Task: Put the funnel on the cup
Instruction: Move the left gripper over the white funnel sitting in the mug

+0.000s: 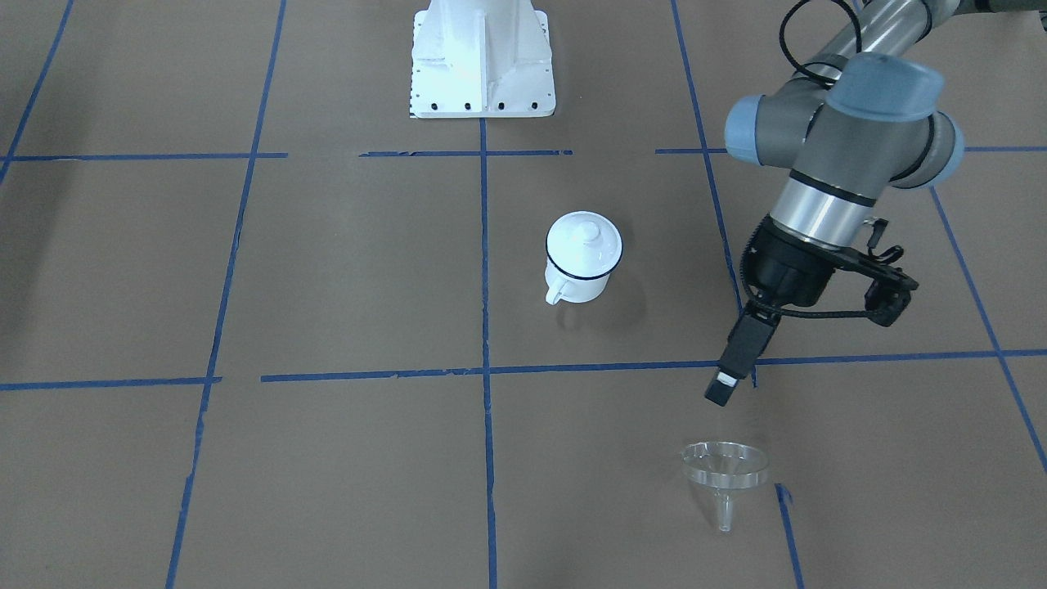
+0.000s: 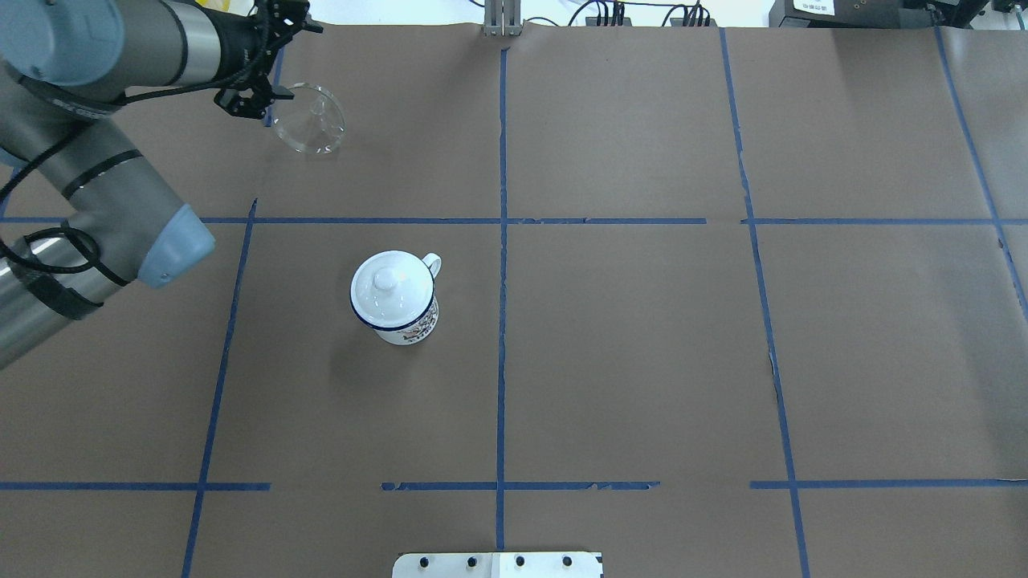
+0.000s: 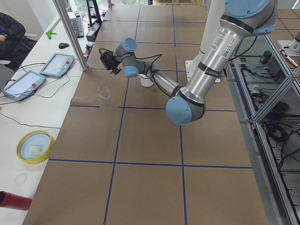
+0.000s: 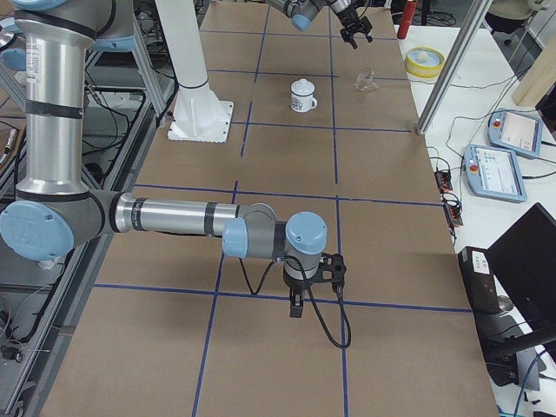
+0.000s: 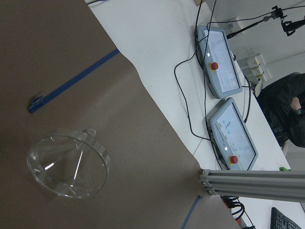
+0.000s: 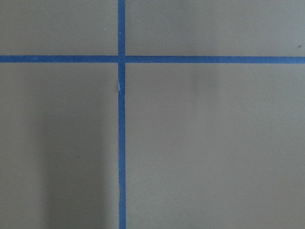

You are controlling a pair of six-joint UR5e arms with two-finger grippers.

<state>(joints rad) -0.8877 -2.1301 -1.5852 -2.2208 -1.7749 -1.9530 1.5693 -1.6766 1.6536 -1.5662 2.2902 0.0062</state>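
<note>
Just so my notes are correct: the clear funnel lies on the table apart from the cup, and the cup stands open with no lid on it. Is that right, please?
Not quite: the cup is not open. The white knobbed lid sits on it, as the overhead exterior view shows. The rest holds: the funnel lies on the table, apart from the cup.

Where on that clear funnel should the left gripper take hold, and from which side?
Likely the wide rim of the funnel, on its raised edge, with the left gripper coming down from above: one finger inside the cone, one outside. The funnel lies tipped on its side with the mouth partly up, so that edge stands free, while the spout is thin and lies low.
</note>
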